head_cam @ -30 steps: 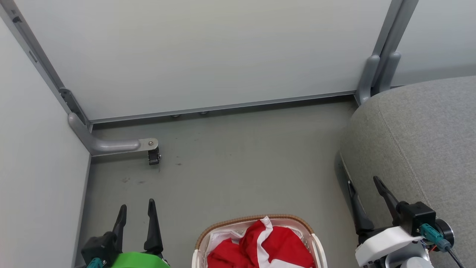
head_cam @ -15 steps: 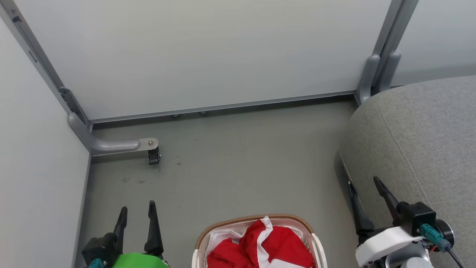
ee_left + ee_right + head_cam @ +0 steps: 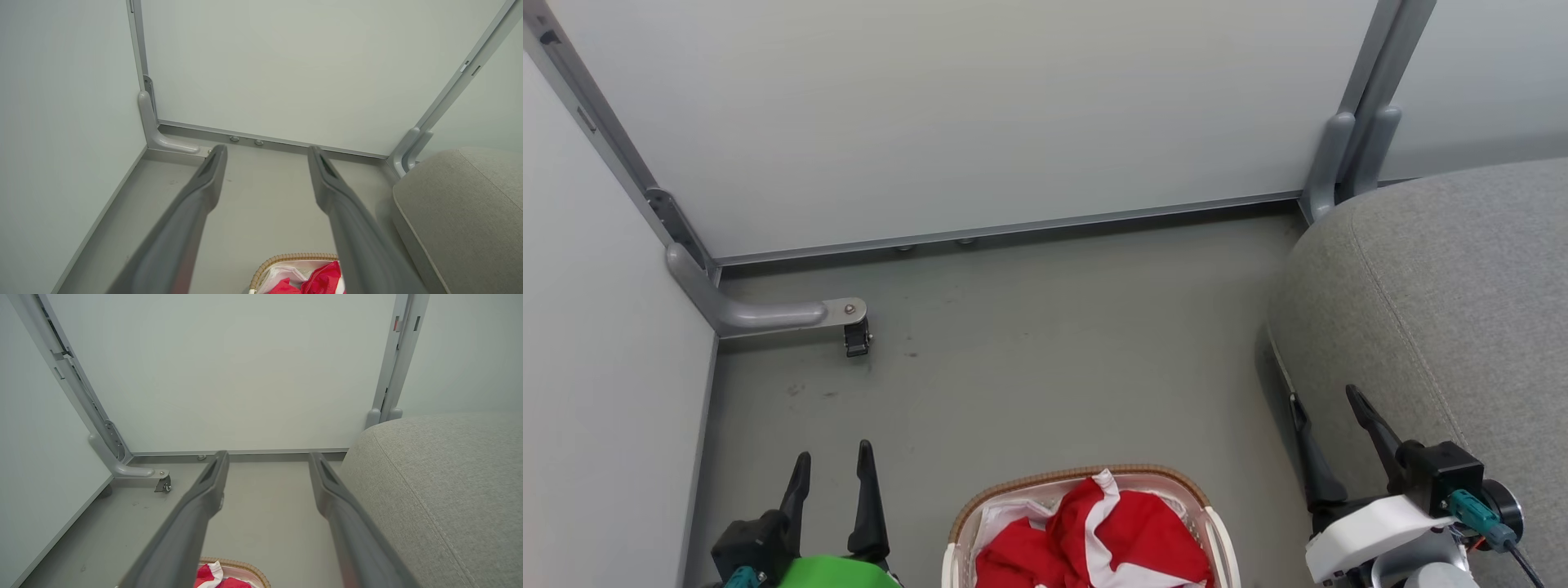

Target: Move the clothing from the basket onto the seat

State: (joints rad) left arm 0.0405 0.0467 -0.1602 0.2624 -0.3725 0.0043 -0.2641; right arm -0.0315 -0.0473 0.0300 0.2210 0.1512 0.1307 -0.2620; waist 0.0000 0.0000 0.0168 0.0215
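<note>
clothing (image 3: 1143, 531) sits in the basket (image 3: 1006, 492) between left hand (image 3: 833, 451) and right hand (image 3: 1323, 394).

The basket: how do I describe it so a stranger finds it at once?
Find the big grey seat on the right of the head view. On the floor to its left, at the bottom edge, stands the basket. Its white walls, brown woven rim and red clothing inside set it apart from the grey around it.

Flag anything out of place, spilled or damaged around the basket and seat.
Nothing stands out. The clothing lies crumpled inside the basket, none spilled onto the floor; the seat looks intact. Faint dark scuffs mark the floor near the caster.
</note>
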